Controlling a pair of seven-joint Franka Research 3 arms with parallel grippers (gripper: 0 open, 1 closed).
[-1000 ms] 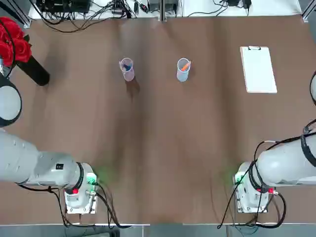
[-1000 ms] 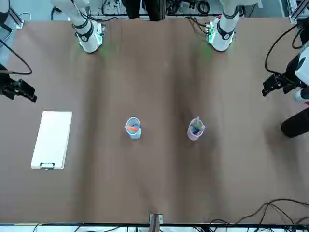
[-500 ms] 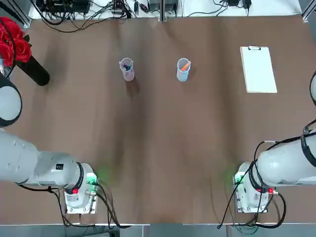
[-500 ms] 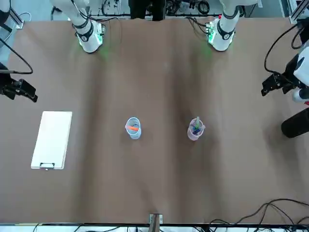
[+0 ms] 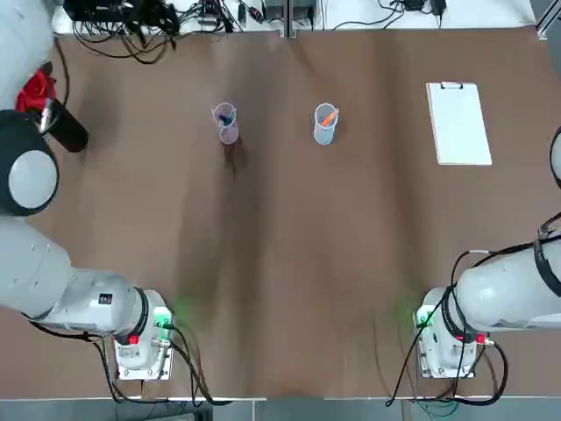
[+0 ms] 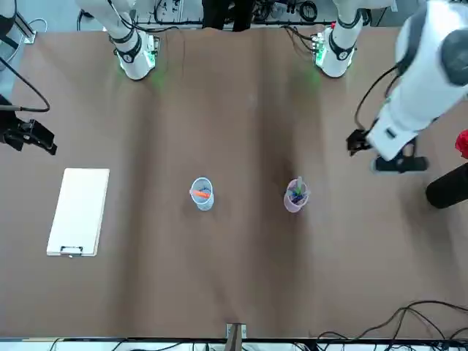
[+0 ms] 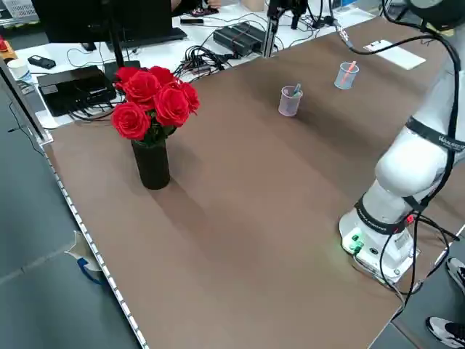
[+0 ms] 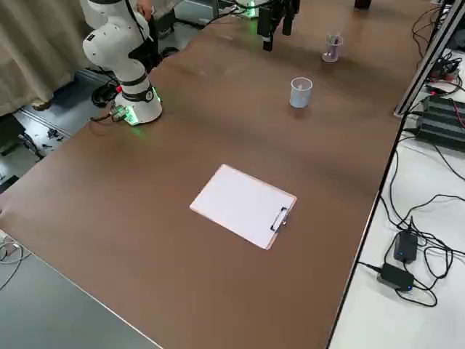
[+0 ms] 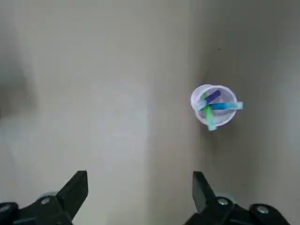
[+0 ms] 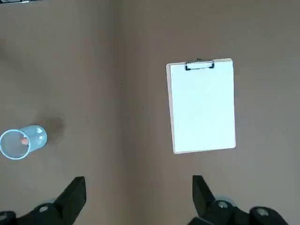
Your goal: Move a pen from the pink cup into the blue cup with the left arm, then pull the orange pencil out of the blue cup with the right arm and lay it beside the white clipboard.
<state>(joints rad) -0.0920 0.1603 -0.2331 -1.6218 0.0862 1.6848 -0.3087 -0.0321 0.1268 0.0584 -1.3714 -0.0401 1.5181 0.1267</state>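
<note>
Since earlier, the left arm has swung inward at the front view's upper right, its empty claw (image 9: 140, 199) wide open; descending carelessly could topple the pink cup (image 9: 230, 95).

The left gripper (image 9: 140, 185) hung above the bench (image 9: 117, 126), its two fingers (image 9: 75, 192) spread wide with only bare bench between them. Beyond the fingertips and well apart from them, the pink cup (image 9: 216, 122) stood upright on the bench, away from any edge or corner in sight. Pens in purple (image 9: 212, 96), blue (image 9: 225, 106) and green (image 9: 208, 110) leaned across one another inside it.
</note>
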